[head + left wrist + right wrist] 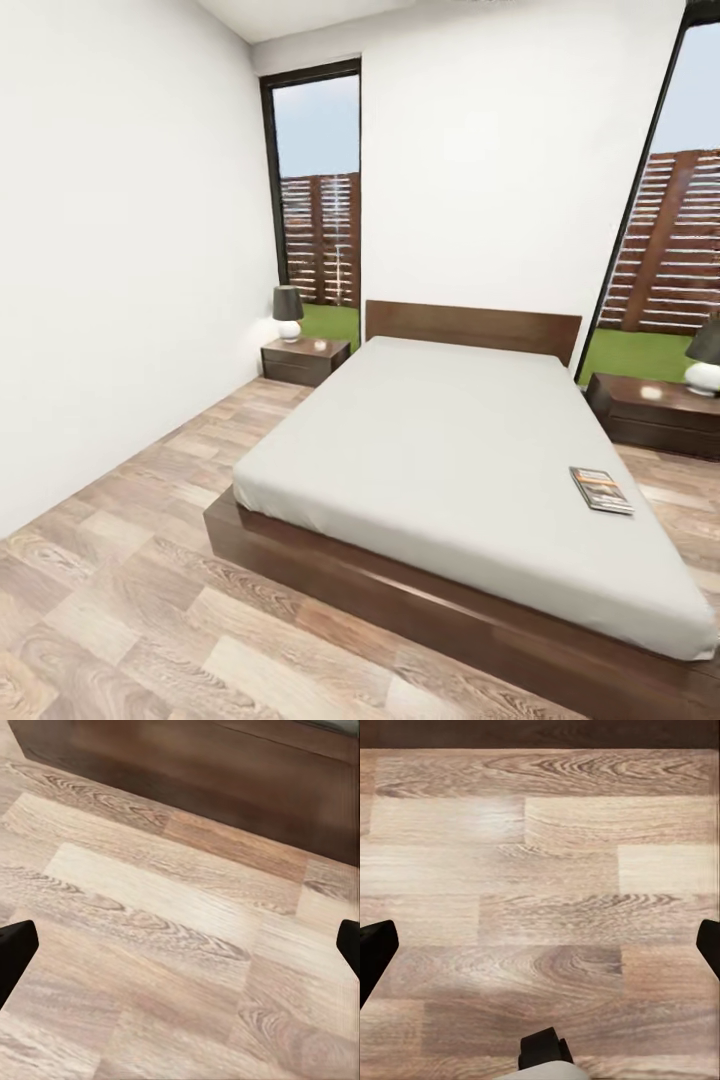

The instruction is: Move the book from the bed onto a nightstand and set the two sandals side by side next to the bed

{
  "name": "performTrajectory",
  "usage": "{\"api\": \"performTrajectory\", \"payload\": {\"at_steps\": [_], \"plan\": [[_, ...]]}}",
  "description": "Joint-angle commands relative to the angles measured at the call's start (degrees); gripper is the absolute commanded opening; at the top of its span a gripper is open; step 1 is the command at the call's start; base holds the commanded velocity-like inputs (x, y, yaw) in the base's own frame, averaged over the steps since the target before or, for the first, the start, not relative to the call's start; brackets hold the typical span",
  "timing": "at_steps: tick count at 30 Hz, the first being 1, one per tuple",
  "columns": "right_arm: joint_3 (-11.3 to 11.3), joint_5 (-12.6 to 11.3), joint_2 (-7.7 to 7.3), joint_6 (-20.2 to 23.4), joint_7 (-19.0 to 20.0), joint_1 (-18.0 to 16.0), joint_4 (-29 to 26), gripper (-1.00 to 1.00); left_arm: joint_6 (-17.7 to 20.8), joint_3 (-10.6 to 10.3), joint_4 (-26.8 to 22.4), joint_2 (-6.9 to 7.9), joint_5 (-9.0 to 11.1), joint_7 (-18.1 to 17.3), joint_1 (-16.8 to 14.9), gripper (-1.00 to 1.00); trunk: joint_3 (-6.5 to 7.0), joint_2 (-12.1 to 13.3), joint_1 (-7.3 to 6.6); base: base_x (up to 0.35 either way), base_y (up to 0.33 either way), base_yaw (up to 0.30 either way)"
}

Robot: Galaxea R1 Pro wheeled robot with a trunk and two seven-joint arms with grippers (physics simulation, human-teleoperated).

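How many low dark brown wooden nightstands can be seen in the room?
2. One low dark brown wooden nightstand stands left of the dark wood-framed bed, by the white wall; the other stands to its right, partly cut off.

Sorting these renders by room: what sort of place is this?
A bedroom, most likely: a low platform bed with a dark headboard, a nightstand with a lamp on each side, and a paperback book lying on the mattress.

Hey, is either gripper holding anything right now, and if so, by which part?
Nothing is held. The left gripper and right gripper both have jaws spread wide over bare floor. The book lies untouched on the bed.
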Motion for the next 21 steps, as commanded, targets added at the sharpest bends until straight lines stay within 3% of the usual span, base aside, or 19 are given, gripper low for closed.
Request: {"api": "performTrajectory", "payload": {"at_steps": [1, 21], "plan": [[0.1, -0.6, -0.01, -0.2, 0.0, 0.0, 0.1, 1.00, -0.2, 0.0, 0.0, -0.01, 0.0, 0.0, 0.0, 1.00, -0.06, 0.0, 0.00, 0.000, 0.000, -0.284], [0.1, -0.6, 0.00, -0.2, 0.0, 0.0, 0.1, 1.00, -0.2, 0.0, 0.0, -0.01, 0.0, 0.0, 0.0, 1.00, -0.06, 0.0, 0.00, 0.000, 0.000, -0.284]]}}
